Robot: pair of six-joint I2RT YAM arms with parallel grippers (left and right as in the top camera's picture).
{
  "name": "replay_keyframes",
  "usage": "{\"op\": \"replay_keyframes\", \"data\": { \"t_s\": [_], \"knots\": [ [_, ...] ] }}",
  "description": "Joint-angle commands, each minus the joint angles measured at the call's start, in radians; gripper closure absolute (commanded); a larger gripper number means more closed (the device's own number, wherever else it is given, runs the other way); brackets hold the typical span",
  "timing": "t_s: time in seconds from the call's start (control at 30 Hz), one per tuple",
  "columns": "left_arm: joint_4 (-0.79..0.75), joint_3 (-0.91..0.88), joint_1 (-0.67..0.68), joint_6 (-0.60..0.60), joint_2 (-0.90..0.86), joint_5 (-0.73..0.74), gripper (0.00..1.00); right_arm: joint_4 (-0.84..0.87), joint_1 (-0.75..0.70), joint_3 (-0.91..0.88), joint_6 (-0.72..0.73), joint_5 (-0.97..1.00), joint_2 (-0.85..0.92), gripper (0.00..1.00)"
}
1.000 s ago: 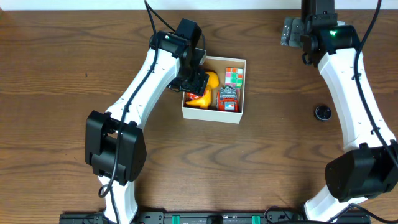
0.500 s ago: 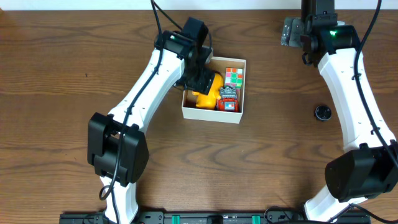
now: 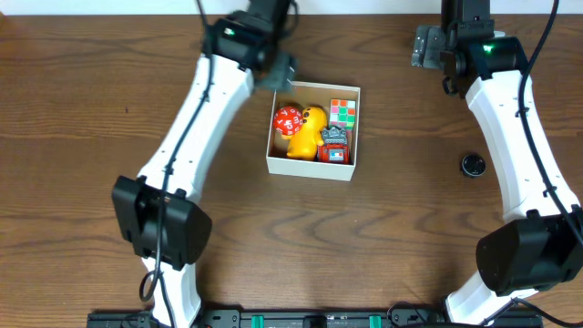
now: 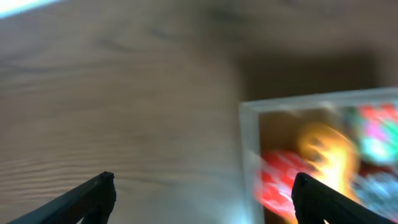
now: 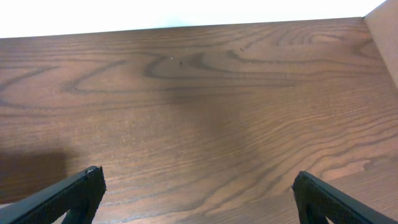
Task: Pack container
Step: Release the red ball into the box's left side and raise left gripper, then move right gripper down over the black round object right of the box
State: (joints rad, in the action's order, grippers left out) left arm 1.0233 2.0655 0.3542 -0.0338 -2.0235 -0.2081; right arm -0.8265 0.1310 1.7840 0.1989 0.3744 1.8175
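The container (image 3: pixel 309 169) is a square white box with a brown inside, at the table's middle back. It holds a red many-sided die (image 3: pixel 289 121), a yellow duck toy (image 3: pixel 308 134), a colour cube (image 3: pixel 342 111) and a small red and grey toy (image 3: pixel 334 144). My left gripper (image 3: pixel 282 67) is open and empty, above the table just behind the box's far left corner. The left wrist view is blurred and shows the box's corner (image 4: pixel 249 112), the die (image 4: pixel 277 183) and the duck (image 4: pixel 329 155). My right gripper (image 3: pixel 421 47) is open and empty at the far right.
A small black round object (image 3: pixel 471 164) lies on the table to the right of the box, next to the right arm. The right wrist view shows only bare wood (image 5: pixel 199 106).
My left gripper has let go of the red die in the box's left part, risen out and moved back past the far left corner. The right arm has not moved.
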Motion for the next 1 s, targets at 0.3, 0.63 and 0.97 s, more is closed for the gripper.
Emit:
{"op": "replay_keyframes", "data": {
  "t_s": [0.3,0.63,0.97],
  "knots": [
    [-0.076,0.017,-0.338,-0.077,0.004,-0.186,0.08,-0.001,0.001,0.002,0.014,0.01,0.001,0.01],
    [-0.016,0.015,-0.467,-0.076,0.004,-0.186,0.01,-0.076,-0.002,0.001,0.006,0.011,0.002,0.01],
    [0.001,0.015,-0.5,-0.076,0.004,-0.186,0.02,-0.259,-0.121,-0.103,0.01,-0.037,0.048,0.01]
  ]
}}
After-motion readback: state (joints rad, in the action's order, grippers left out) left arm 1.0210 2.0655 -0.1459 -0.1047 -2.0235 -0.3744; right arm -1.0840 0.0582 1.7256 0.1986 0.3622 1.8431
